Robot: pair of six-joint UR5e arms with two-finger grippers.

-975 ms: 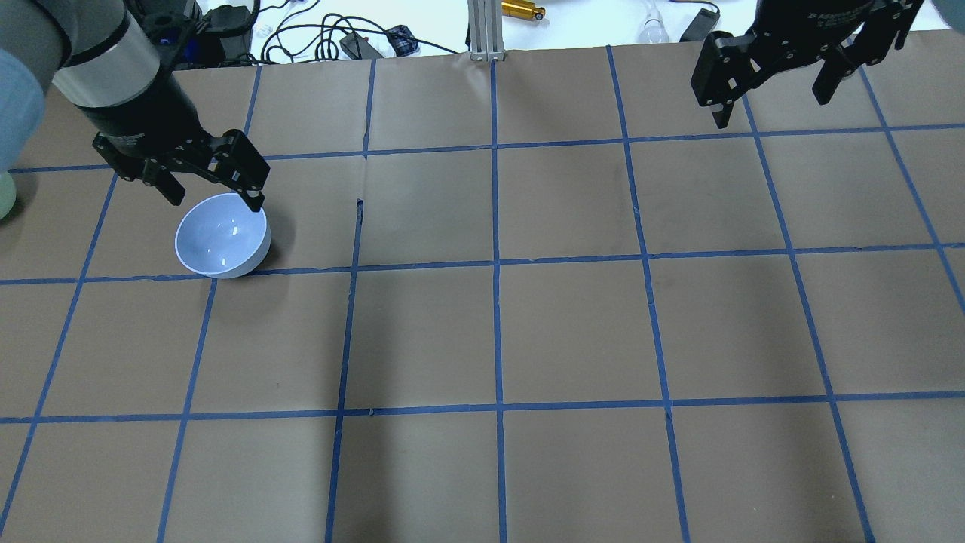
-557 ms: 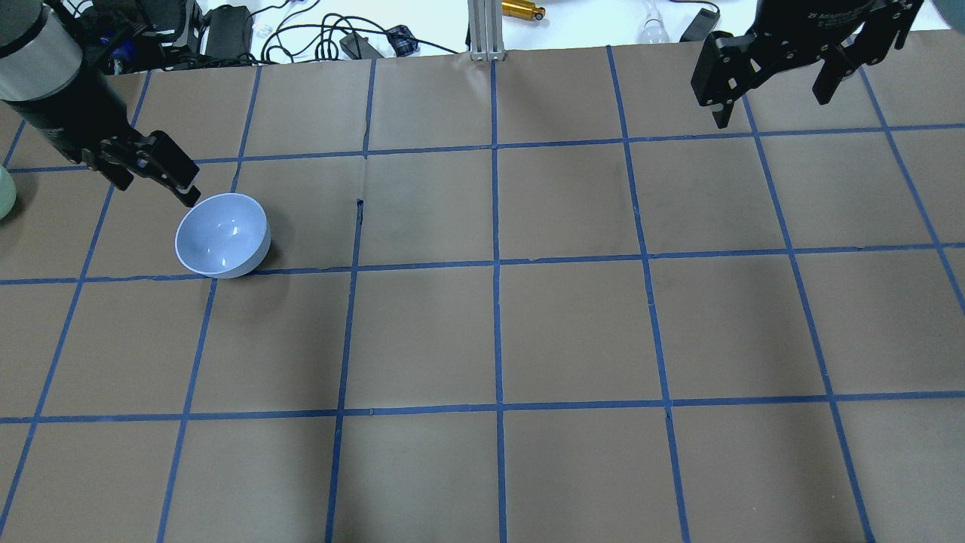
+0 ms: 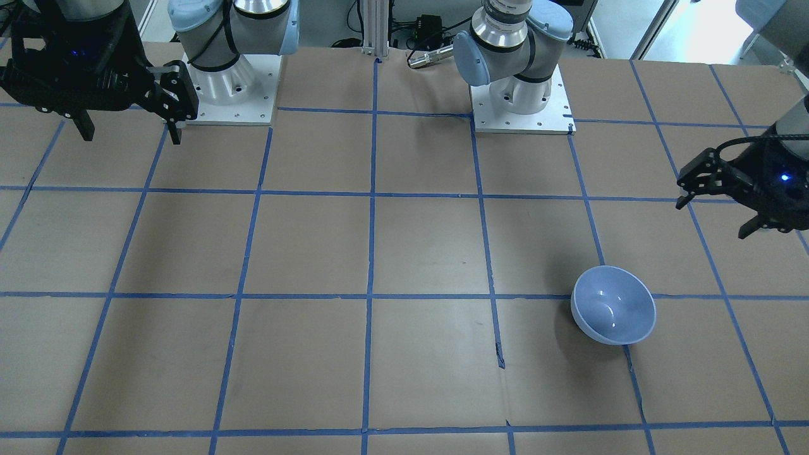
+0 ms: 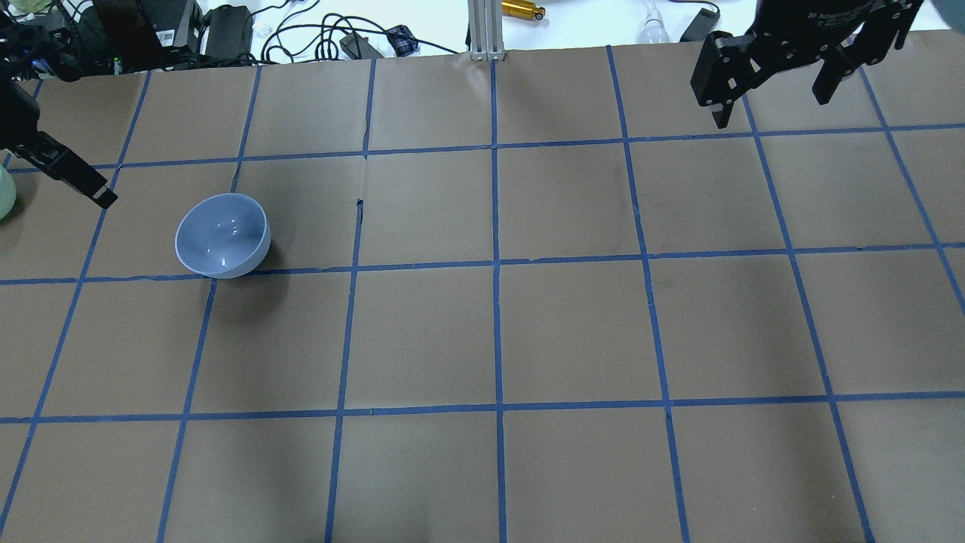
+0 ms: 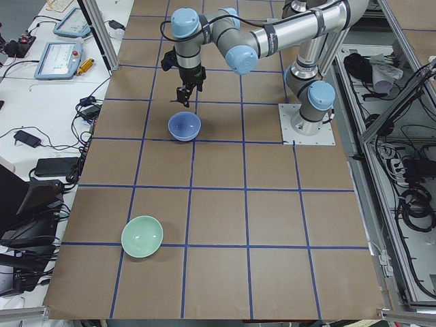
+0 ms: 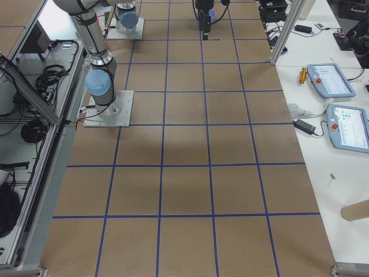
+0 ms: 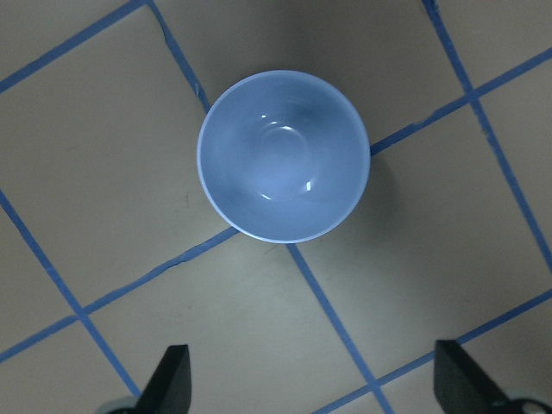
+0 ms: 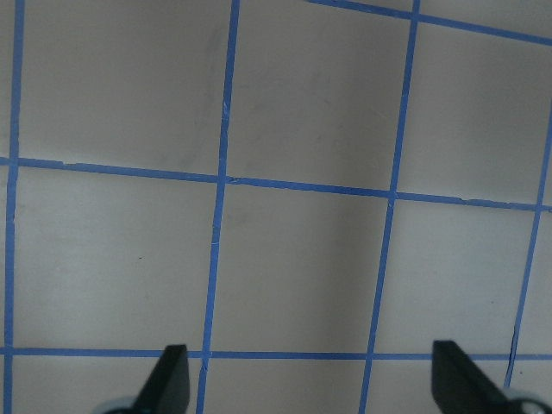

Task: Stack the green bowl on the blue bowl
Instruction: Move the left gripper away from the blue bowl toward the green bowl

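The blue bowl (image 4: 222, 235) stands upright and empty on the brown table, left of centre; it also shows in the front view (image 3: 613, 304), the left side view (image 5: 184, 126) and the left wrist view (image 7: 283, 155). The green bowl (image 5: 142, 236) stands upright near the table's left end; only a sliver of it (image 4: 3, 194) shows in the overhead view. My left gripper (image 3: 715, 213) is open and empty, raised between the two bowls, with its fingers (image 7: 171, 379) wide apart. My right gripper (image 4: 773, 102) is open and empty, high over the far right.
Cables and power bricks (image 4: 226, 26) and an aluminium post (image 4: 482, 30) lie beyond the table's far edge. The two arm bases (image 3: 521, 95) stand on white plates at the robot's side. Blue tape lines divide the table into squares.
My left gripper has moved left, from the blue bowl's far rim to the overhead view's left edge. The bowl has stayed put. The right arm has not moved.
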